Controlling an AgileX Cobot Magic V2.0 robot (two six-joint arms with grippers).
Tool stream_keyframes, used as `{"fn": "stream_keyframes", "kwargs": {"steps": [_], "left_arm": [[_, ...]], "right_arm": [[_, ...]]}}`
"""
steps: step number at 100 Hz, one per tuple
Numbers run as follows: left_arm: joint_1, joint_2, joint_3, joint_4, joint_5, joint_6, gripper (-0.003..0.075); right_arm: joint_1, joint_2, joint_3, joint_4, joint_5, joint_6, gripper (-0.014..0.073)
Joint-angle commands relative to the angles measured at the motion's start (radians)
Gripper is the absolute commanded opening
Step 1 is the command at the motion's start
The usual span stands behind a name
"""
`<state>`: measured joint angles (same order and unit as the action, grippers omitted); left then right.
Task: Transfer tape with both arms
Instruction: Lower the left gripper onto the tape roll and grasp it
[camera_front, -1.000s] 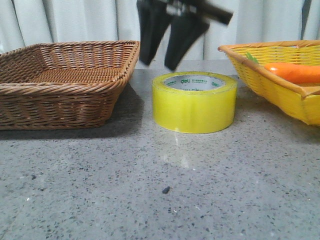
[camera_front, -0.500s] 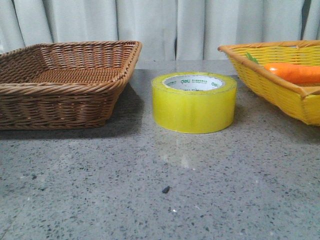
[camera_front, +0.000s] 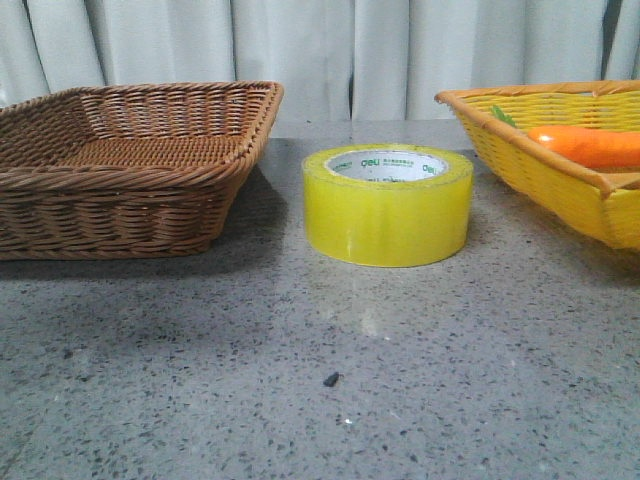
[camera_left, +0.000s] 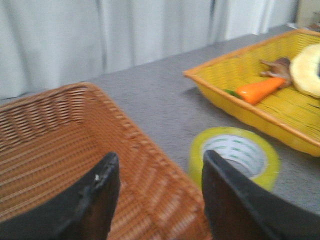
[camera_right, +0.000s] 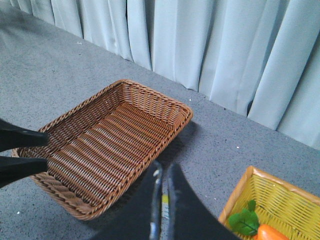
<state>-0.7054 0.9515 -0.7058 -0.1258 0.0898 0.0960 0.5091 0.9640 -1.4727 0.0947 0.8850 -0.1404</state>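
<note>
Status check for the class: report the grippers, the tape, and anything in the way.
Left gripper open above the brown basket, holding nothing. Right gripper shut, raised high. Tape flat on the table between the baskets, untouched. Nothing blocking it.

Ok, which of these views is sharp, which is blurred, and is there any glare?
Front view: sharp, with a soft glare patch on the table before the tape. Left wrist view: motion-blurred, brown basket and left pincer smeared. Right wrist view: sharp on the weave, right pincer soft up close.

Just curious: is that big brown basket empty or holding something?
Empty. The brown basket shows only bare woven floor; the tape sits outside it on the table.
</note>
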Motion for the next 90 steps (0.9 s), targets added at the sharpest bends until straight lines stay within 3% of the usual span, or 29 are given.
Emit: {"fn": "stream_keyframes", "kwargs": {"steps": [1,18,35,63,90], "left_arm": [[-0.06,0.064,-0.097,-0.007,-0.044,0.003,0.0363],[-0.167,0.242,-0.24,-0.002,0.031,0.005,0.0411],[-0.234,0.406,-0.385,-0.002,0.129,0.005,0.0412],[-0.246,0.632,-0.612,-0.006,0.348,0.005,0.0411],[-0.246,0.779,-0.744,-0.002,0.411,0.007,0.041]], "right_arm": [[-0.003,-0.082,0.075,-0.017,-0.131,-0.01,-0.0072],[-0.003,-0.192,0.222,-0.017,-0.16,-0.01,-0.0072],[-0.003,-0.254,0.299,-0.017,-0.16,-0.01,-0.0072],[-0.003,-0.267,0.307,-0.017,-0.156,-0.01,-0.0072],[-0.003,-0.267,0.307,-0.017,-0.154,-0.01,-0.0073]]}}
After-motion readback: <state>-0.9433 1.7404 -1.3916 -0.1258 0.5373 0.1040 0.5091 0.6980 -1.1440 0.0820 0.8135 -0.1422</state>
